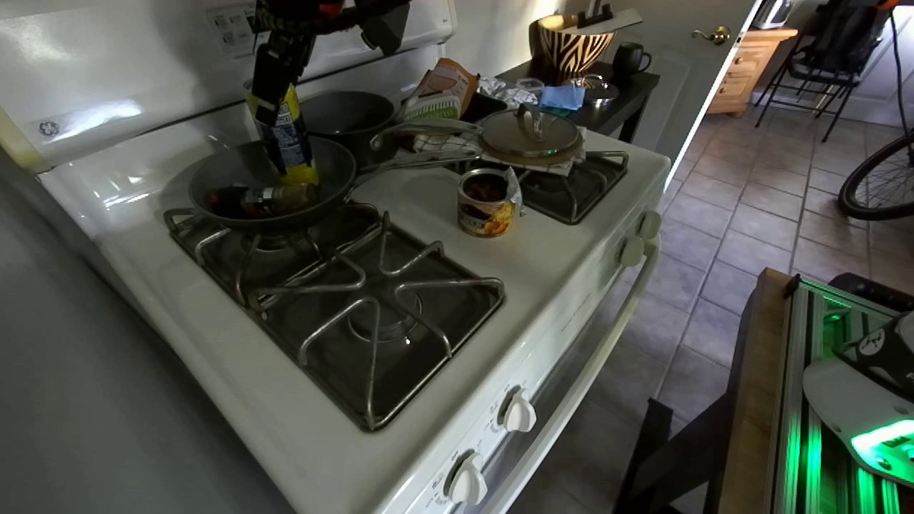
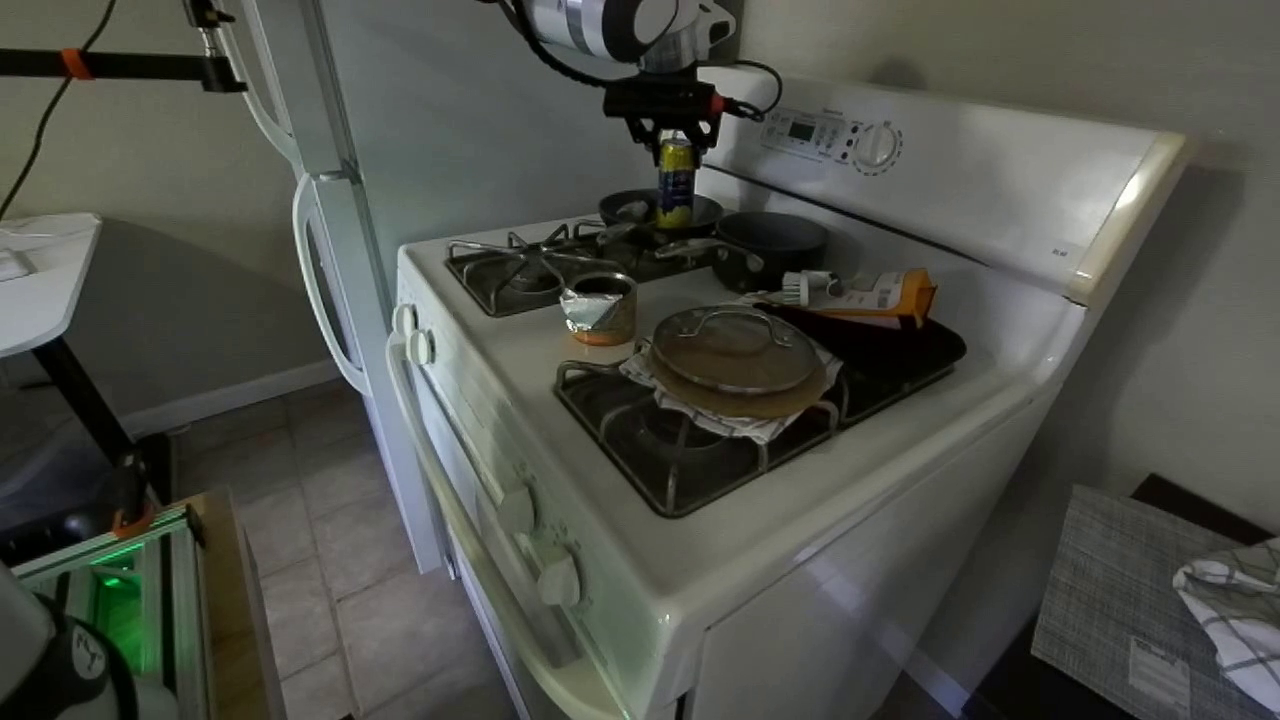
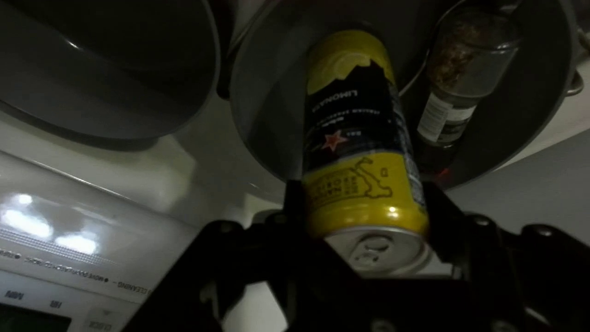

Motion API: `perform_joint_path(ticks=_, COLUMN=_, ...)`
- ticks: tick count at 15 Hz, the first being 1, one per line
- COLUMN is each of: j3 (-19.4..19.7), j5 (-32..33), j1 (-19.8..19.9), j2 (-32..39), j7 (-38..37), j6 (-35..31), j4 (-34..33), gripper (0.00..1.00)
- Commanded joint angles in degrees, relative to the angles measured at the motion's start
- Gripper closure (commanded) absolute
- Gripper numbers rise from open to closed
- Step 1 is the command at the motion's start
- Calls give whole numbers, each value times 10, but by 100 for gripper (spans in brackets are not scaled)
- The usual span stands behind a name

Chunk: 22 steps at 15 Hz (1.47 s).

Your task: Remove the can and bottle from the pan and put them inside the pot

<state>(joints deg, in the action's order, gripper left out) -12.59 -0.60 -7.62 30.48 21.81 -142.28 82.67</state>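
My tool (image 3: pixel 362 203) is clamped on the can (image 3: pixel 355 129), one finger on either side just below the pull-tab end; I take this high grip as meant to leave the lower body free to descend into a vessel. The can is near upright over the pan (image 1: pixel 225 168); whether its base touches the pan floor I cannot tell. Its body is a smooth, printed metal cylinder, yellow with a dark band, and would probably dent under a hard squeeze. The bottle (image 3: pixel 456 87) lies on its side within the pan, near the can: clear and glassy, with reddish-brown grains in its wider end and a pale label on the narrower part. Being round, it may roll when I reach for it. The pot (image 3: pixel 106 110), dark grey and deeper-walled, stands just beside the pan, mouth upward, which I judge makes the transfer a short lift and sideways move.
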Motion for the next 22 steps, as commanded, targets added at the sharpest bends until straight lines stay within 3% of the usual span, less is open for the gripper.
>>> perform_joint_path(ticks=1, j3=-8, j5=-2, j1=-1, j2=13, j7=9, j6=-4, j4=-17, gripper=62)
perform_joint_path(ticks=5, j3=2, j5=8, j1=-8, j2=-21, j7=-15, j6=25, j4=-23, gripper=62)
perform_joint_path(ticks=10, j3=51, j5=53, j1=-18, j2=-54, j7=-89, j6=18, j4=-46, gripper=62)
perform_joint_path(ticks=14, j3=94, j5=98, j1=-22, j2=-51, j7=-170, j6=17, j4=-58, gripper=62)
perform_joint_path(ticks=22, j3=121, j5=114, j1=-29, j2=-22, j7=-255, j6=-5, j4=-31, gripper=62)
